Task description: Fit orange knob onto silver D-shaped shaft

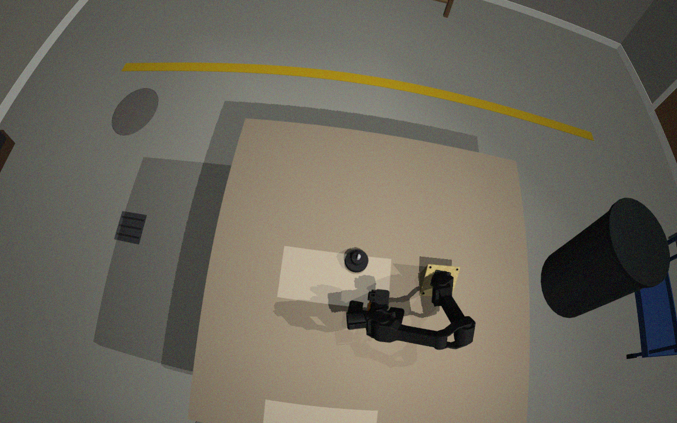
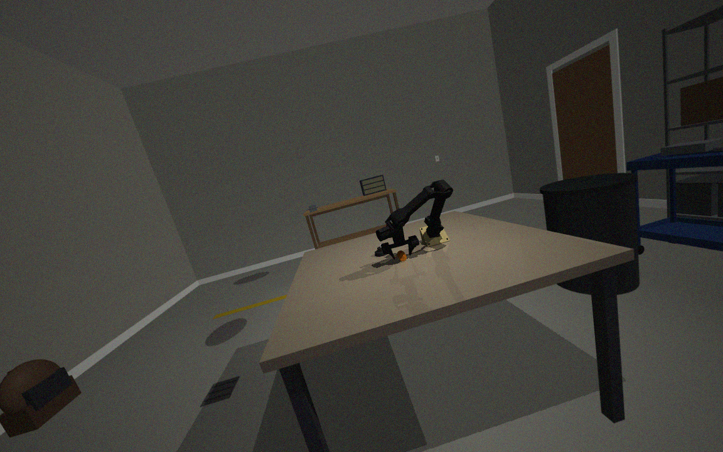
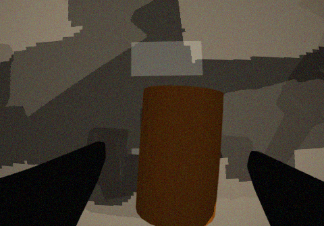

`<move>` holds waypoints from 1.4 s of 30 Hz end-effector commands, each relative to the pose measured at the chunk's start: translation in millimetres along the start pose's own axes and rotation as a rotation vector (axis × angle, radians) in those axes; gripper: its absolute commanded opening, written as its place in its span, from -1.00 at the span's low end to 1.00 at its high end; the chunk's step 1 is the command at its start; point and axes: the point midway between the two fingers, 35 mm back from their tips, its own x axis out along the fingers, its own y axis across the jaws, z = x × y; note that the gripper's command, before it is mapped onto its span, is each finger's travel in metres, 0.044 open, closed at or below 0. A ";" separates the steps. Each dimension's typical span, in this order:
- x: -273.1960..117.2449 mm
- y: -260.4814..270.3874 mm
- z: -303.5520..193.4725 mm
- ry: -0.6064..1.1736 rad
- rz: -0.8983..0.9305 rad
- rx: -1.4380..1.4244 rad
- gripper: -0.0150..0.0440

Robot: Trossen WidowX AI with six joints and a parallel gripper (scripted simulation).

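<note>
The orange knob [image 2: 401,257] [image 3: 180,158] lies on its side on the table, its long axis running up and down the wrist view. Its hole does not show. My gripper [image 2: 401,255] [image 3: 177,155] is open and low over the table, with one finger on each side of the knob. In the wrist view a gap shows between the knob and each finger. From above, the arm hides nearly all of the knob. The dark round pedestal [image 1: 354,267] [image 2: 378,252] stands near the gripper, with the silver shaft [image 1: 358,256] upright and bare on it. The shaft's flat side cannot be made out.
The arm stands on a yellow base plate [image 1: 454,274] [image 2: 442,238], to the right of the pedestal in the top and exterior views. The table [image 1: 383,184] [image 2: 493,252] bears bright light patches and arm shadows. A black bin [image 1: 583,262] [image 2: 589,230] stands beyond the table's right edge.
</note>
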 end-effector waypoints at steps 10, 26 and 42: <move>1.8 -0.2 -0.5 0.001 0.000 0.004 0.32; 1.8 -0.2 -0.5 0.001 0.000 0.004 0.11; -2.8 -0.2 14.5 0.238 -0.001 0.001 0.11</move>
